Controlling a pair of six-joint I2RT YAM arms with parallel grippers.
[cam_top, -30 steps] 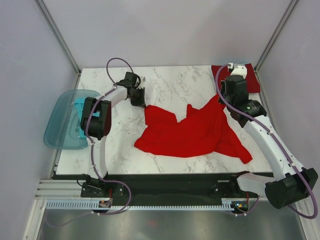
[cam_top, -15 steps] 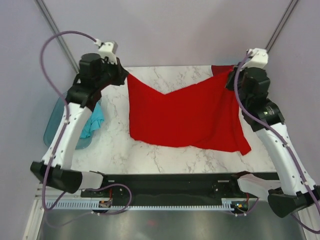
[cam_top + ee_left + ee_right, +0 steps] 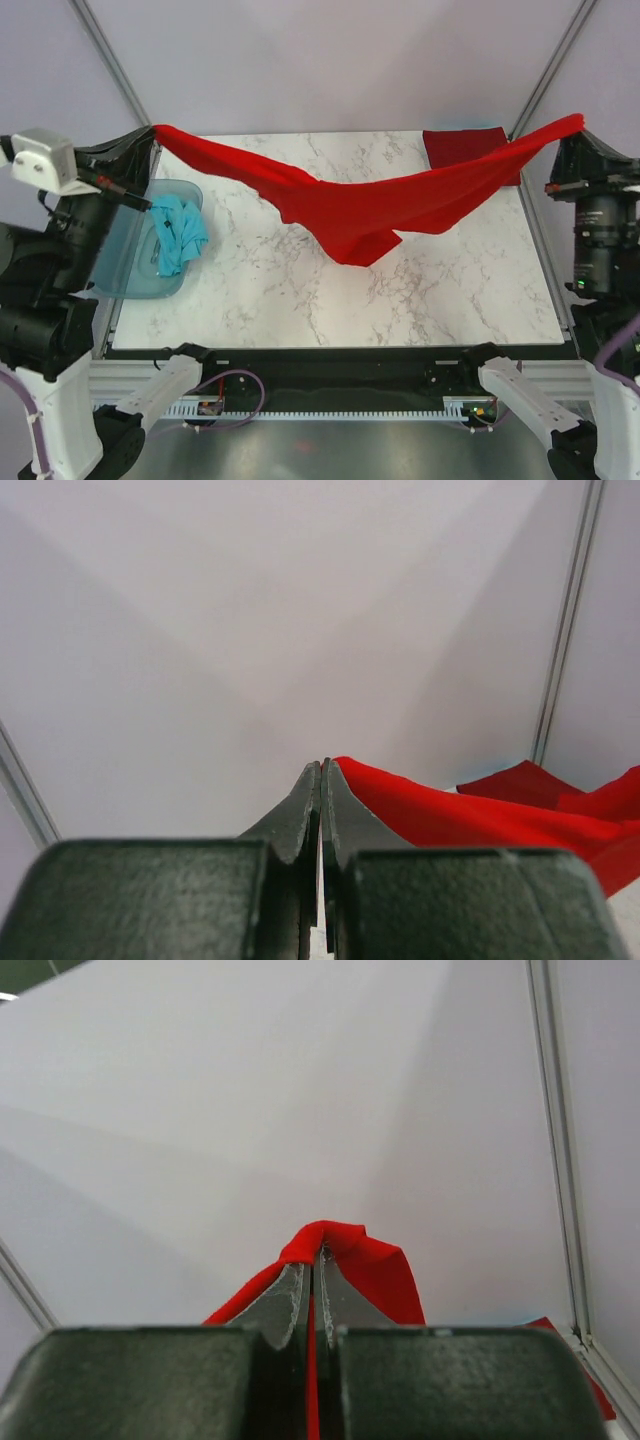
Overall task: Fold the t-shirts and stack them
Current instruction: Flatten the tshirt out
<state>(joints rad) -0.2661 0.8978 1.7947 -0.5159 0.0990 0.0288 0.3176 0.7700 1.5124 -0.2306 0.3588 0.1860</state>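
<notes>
A bright red t-shirt [image 3: 370,205] hangs stretched in the air above the marble table [image 3: 330,300], sagging in the middle. My left gripper [image 3: 152,132] is shut on its left end, high at the far left; in the left wrist view the red cloth [image 3: 450,815] leads off from the shut tips [image 3: 322,770]. My right gripper [image 3: 572,128] is shut on the other end, high at the far right, with red cloth [image 3: 370,1265] wrapped over its tips [image 3: 316,1257]. A darker crimson t-shirt [image 3: 465,147] lies folded at the far right corner. A teal-blue t-shirt [image 3: 178,232] sits crumpled in the tub.
A translucent blue plastic tub [image 3: 120,270] overhangs the table's left edge. Grey walls with metal corner posts [image 3: 110,65] enclose the table on three sides. The arm bases and a cable rail [image 3: 330,408] run along the near edge.
Both arms have lifted and spread wide, raising the red t-shirt from a heap on the table to a taut band in the air. Both grippers stay shut on it.
</notes>
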